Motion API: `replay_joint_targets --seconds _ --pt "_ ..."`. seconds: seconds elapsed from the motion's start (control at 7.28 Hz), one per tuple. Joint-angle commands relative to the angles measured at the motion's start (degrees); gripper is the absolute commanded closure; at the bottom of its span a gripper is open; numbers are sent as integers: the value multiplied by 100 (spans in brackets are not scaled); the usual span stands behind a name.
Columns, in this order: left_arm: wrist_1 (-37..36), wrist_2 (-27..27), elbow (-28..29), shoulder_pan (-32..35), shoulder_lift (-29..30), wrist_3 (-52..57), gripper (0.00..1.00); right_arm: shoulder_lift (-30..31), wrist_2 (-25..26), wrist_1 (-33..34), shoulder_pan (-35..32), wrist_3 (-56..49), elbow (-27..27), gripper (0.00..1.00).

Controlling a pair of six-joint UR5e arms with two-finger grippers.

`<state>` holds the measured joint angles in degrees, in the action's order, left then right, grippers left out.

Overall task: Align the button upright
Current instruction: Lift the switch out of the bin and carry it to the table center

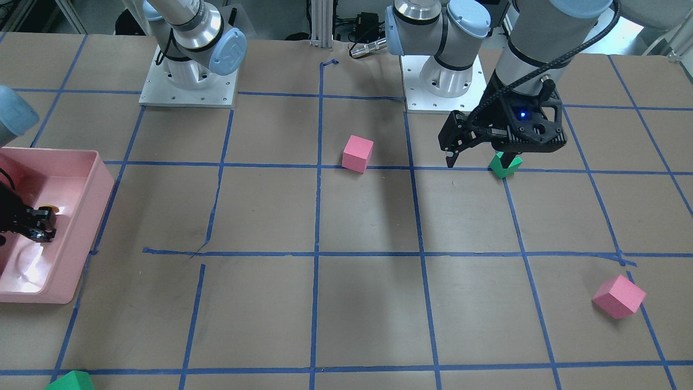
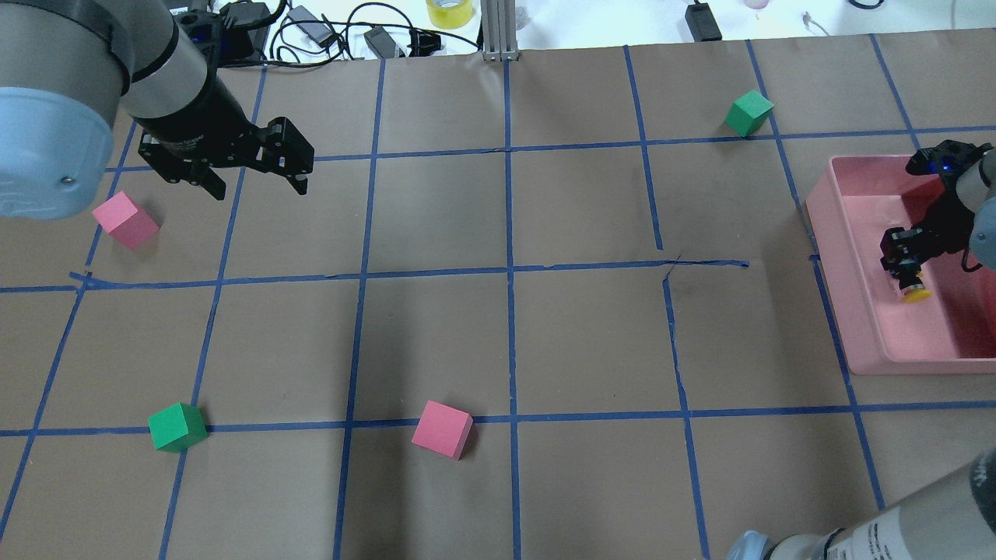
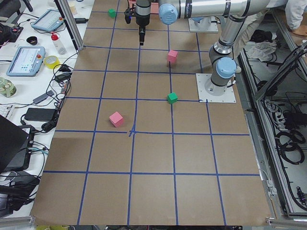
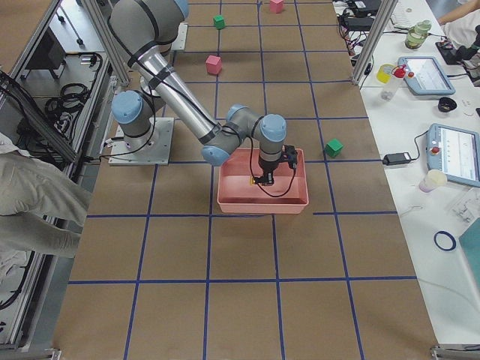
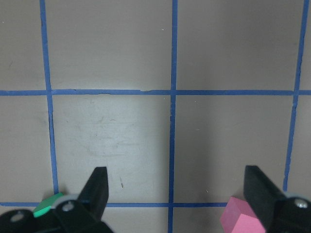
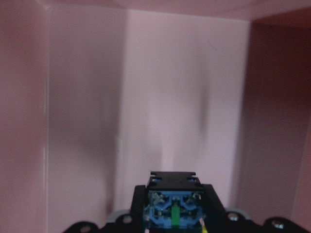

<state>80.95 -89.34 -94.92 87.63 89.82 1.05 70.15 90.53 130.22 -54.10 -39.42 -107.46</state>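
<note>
Hovering left gripper (image 2: 258,187): hung above the left side of the table (image 2: 576,334), fingers spread wide with nothing between them.
Left pink cube (image 2: 125,220): sat on the brown paper near the table's left edge, below the left gripper in the overhead view.
Near green cube (image 2: 177,427): rested against a blue tape line (image 2: 510,342) on the robot's side of the table, well apart from the left pink cube.
Centre pink cube (image 2: 442,429): stood on the same tape line, close to mid-table.
Far green cube (image 2: 748,113): lay alone toward the far right, near the pink bin (image 2: 918,365).
Right gripper (image 2: 903,268): reached down inside the pink bin, fingers clamped on the button.
Button (image 2: 917,293): was held inside the bin, its yellow cap jutting past the fingers and its contact block (image 6: 172,208) facing the wrist camera; whether it touched the bin floor could not be told.
</note>
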Motion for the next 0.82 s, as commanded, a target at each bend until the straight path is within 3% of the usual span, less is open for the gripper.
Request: replay_joint_targets --seconds 0.0,0.27,0.69 --pt "0 4 0 0 0 0 0 409 -35 -722 -109 57 468 100" --pt "0 13 0 0 0 0 0 605 -44 -1610 -852 545 1145 100" --pt "-9 13 0 0 0 0 0 561 -44 -1658 -2740 2641 1262 100"
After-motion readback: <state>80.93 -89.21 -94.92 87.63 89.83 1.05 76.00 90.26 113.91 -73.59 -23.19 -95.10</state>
